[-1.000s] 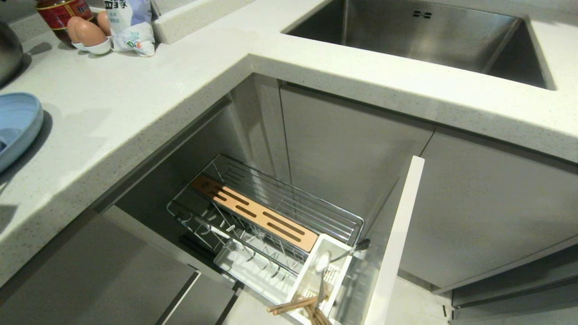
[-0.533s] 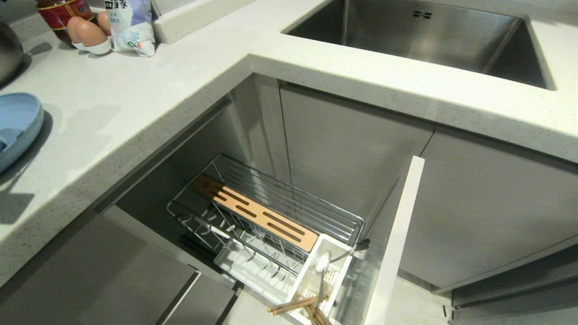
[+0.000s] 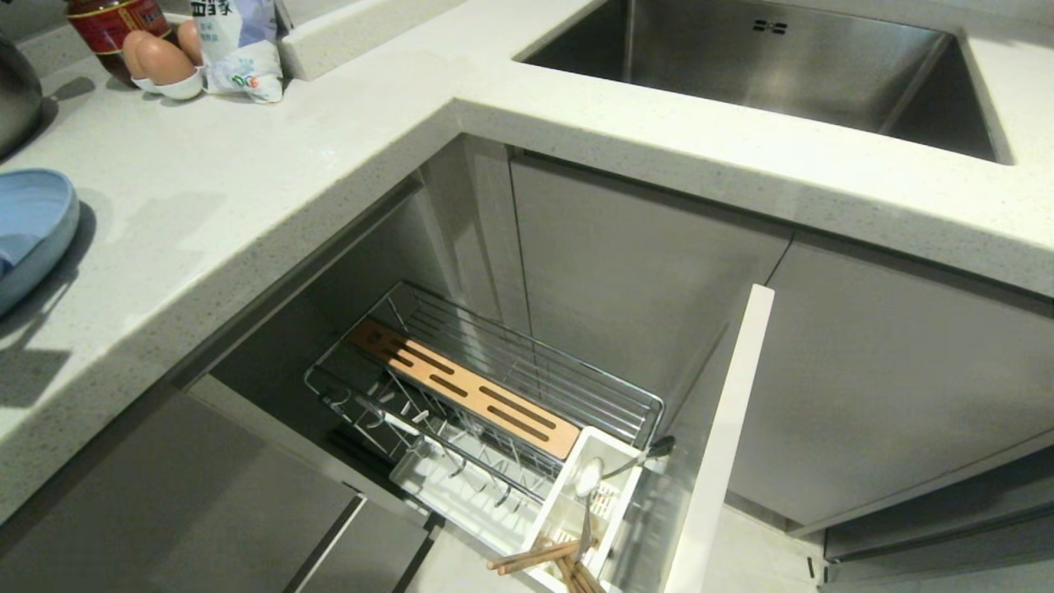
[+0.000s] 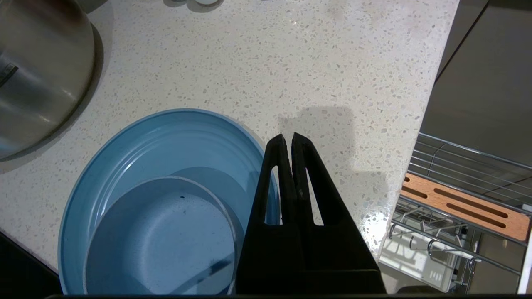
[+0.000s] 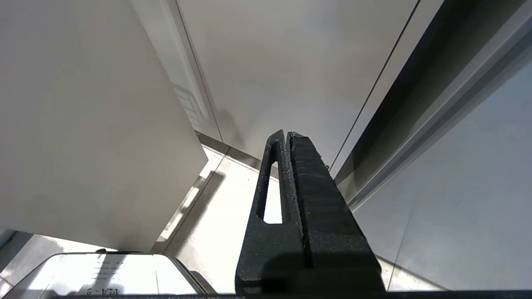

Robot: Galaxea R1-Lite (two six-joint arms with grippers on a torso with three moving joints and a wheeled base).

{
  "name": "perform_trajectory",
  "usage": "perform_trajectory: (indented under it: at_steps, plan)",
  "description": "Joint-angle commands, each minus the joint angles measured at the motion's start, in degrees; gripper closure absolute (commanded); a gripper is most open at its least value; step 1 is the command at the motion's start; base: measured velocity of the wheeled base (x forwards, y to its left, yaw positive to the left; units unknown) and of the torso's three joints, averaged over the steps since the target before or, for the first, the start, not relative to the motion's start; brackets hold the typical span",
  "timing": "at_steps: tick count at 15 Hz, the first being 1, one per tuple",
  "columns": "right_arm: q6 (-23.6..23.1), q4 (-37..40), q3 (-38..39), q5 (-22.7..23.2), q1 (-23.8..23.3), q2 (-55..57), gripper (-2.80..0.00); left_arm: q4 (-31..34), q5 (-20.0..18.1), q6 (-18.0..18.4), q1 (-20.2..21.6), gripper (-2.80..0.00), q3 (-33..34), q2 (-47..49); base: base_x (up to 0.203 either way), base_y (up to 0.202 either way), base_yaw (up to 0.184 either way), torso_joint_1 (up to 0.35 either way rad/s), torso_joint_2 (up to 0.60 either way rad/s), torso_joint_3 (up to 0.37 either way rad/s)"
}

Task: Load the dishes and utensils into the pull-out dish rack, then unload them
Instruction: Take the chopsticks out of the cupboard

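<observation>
While checking the dishes first, found the plate (image 4: 137, 141) lying flat on the counter (image 4: 291, 62) with the bowl (image 4: 162, 232) nested inside it, both well apart from the rack (image 3: 527, 371) pulled out below. Found the chopsticks (image 3: 535, 556) and spoon (image 3: 589, 478) standing in the caddy (image 3: 568, 511) at the rack's outer end, just behind the panel (image 3: 725, 428). Saw no dish in the wire slots or on the wooden strip (image 3: 465, 389).

Judged the step to be the dishes' turn: either about to go in after the utensils, or set down in unloading. Could not tell which.

Placed the left gripper (image 4: 288, 137) over the plate's rim on the side toward the rack, fingers pressed together and holding nothing. Noted the right gripper (image 5: 287, 133) likewise closed and empty, parked low beside cabinet fronts, out of the head view.

Reckoned a pick-up would call for parting the fingers first, then lowering one inside a rim and one outside. Expected the nested bowl to crowd the inner finger on the plate; thought lifting the bowl first the safer order.

Marked the pot (image 4: 37, 70) near the plate on the side away from the rack, leaving little room there. Saw bare counter between plate and rack-side edge, enough for a sideways approach. Marked the counter overhang above the rack's inner end and the upright panel at its outer end as the edges to clear going down.
</observation>
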Motion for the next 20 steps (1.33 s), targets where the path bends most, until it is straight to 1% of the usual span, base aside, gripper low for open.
perform_trajectory:
  at_steps: [1,20]
  plan:
    - [0.0,0.0,0.0,0.0,0.0,0.0,0.0,0.1,0.2,0.1,0.0,0.0,0.7,0.1,0.0,0.0,0.0,0.0,0.0,0.0]
    - [0.0,0.0,0.0,0.0,0.0,0.0,0.0,0.0,0.2,0.1,0.0,0.0,1.6,0.9,0.0,0.0,0.0,0.0,0.0,0.0]
